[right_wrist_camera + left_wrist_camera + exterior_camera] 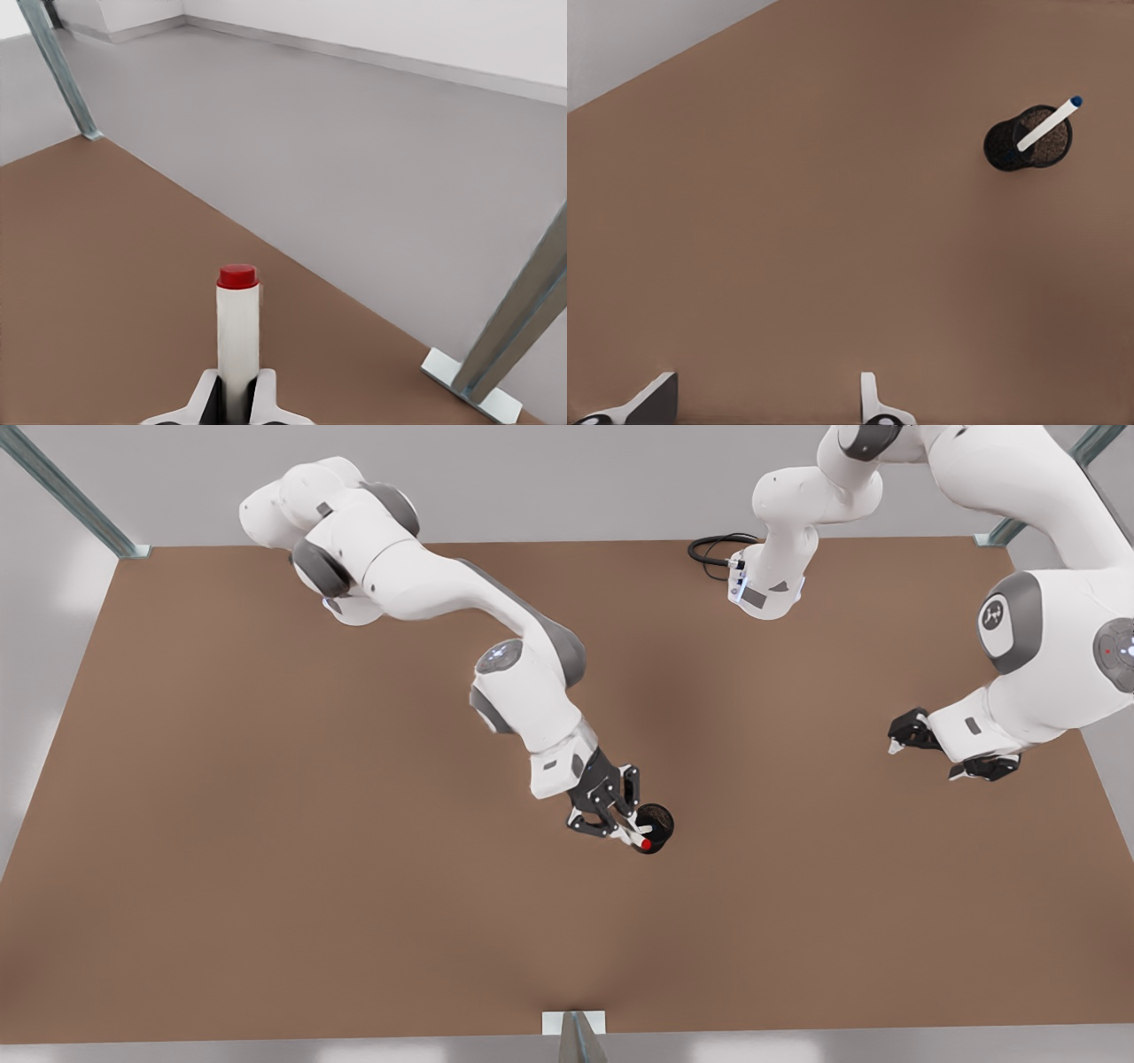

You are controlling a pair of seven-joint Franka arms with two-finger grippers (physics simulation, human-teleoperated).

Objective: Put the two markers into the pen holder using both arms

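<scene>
The right gripper (pixel 617 825), a black two-finger hand on a large white jointed arm with grey joint covers, sits near the middle of the brown worktop (pixel 266 824) in the front view. Its fingers (pixel 205 396) are clamped on the slim white-barrelled marker with the red end (pixel 237 332), which stands straight up between them in the right wrist view, red tip uppermost. In the front view that red-ended marker (pixel 640 839) lies at the rim of the small black cylindrical pen holder with a mesh-like wall (pixel 660 819), the red tip at about seven o'clock on the cup's opening; whether its lower end is already inside the cup cannot be told.

The left gripper (pixel 943 753), the matching black two-finger hand on the other white arm, hangs at about three o'clock from the pen holder in the front view, well apart from it and over bare worktop. Its fingers (pixel 877 403) are spread wide with nothing between them.

In the left wrist view the pen holder (pixel 1005 150) stands upright on the worktop, and the slim white-barrelled marker with the dark blue end (pixel 1050 124) rests inside it, leaning tilted against the rim, blue tip sticking out past the wall.

A coiled black cable (pixel 718 549) lies at the far edge of the worktop, beside the base of the left arm. Grey metal frame legs (pixel 62 71) stand at the worktop's corners.
</scene>
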